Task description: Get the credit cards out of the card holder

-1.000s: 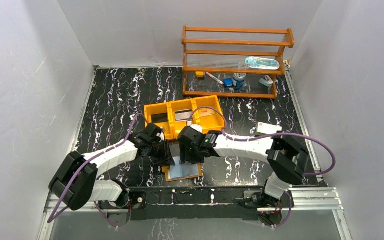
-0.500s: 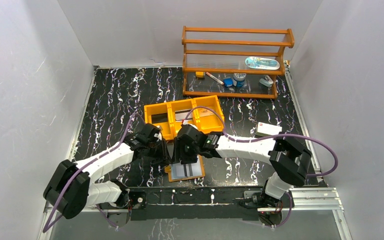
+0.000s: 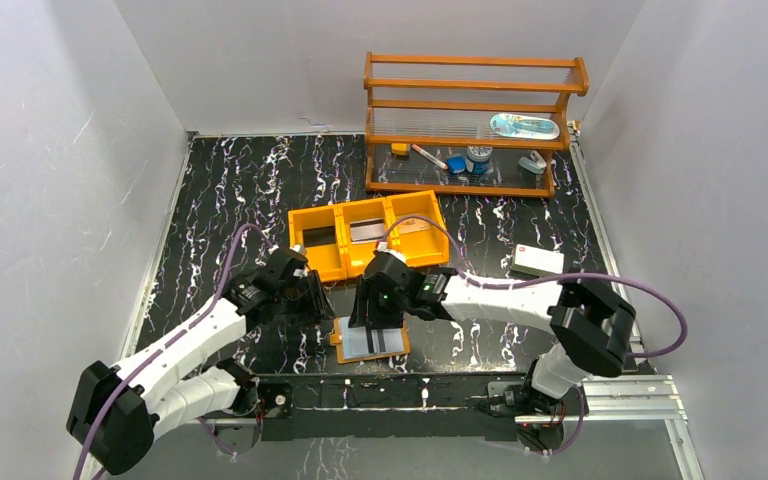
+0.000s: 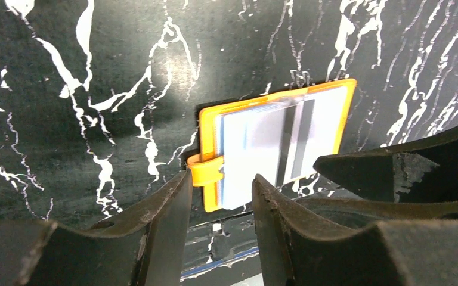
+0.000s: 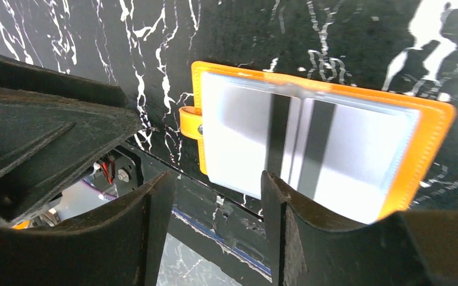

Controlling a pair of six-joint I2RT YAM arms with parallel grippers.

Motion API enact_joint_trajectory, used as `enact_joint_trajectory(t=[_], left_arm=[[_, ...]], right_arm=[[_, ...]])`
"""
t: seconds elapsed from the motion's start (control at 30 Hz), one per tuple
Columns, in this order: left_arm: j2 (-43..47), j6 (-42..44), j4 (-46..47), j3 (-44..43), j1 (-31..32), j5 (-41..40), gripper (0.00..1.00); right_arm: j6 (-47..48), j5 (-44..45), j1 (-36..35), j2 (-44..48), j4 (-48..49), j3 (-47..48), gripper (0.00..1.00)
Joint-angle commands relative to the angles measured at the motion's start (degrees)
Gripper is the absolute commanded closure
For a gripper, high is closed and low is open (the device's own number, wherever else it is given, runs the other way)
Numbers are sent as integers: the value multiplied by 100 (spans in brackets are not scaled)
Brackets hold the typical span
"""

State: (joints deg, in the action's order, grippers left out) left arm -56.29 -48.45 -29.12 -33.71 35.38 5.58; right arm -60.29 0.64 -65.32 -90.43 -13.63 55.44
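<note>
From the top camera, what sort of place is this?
Probably a robot test cell: plain white walls enclose a black marbled tabletop, and two white arms are bolted to a metal rail.

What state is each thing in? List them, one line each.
card holder, lying open and flat, pockets up.
credit cards, tucked in the pockets, dark stripes showing.
left gripper, fingers open, empty, beside the holder.
right gripper, fingers open, empty, over the holder.
orange tray, upright, a flat item in each compartment.
</note>
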Motion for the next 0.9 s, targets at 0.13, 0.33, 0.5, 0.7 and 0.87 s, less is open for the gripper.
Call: enact_joint_trajectory(t=[0.13, 0.33, 0.5, 0.7, 0.87], left_arm=[[-259, 368, 223, -425, 14, 753, 56], [-608, 401, 736, -353, 23, 1622, 56], [-890, 532, 1038, -342, 34, 2205, 59], [-1172, 617, 1040, -259, 48, 2327, 63], [-1407, 598, 1040, -118, 57, 2277, 66]], right_arm=[[-536, 783, 239, 947, -12, -669, 34], [-758, 461, 456, 1379, 732, -1338, 35], [-814, -255, 579, 1291, 1642, -1725, 41], [-796, -736, 591, 895, 1925, -1666, 47], [-825, -820, 591, 726, 1879, -1648, 48]])
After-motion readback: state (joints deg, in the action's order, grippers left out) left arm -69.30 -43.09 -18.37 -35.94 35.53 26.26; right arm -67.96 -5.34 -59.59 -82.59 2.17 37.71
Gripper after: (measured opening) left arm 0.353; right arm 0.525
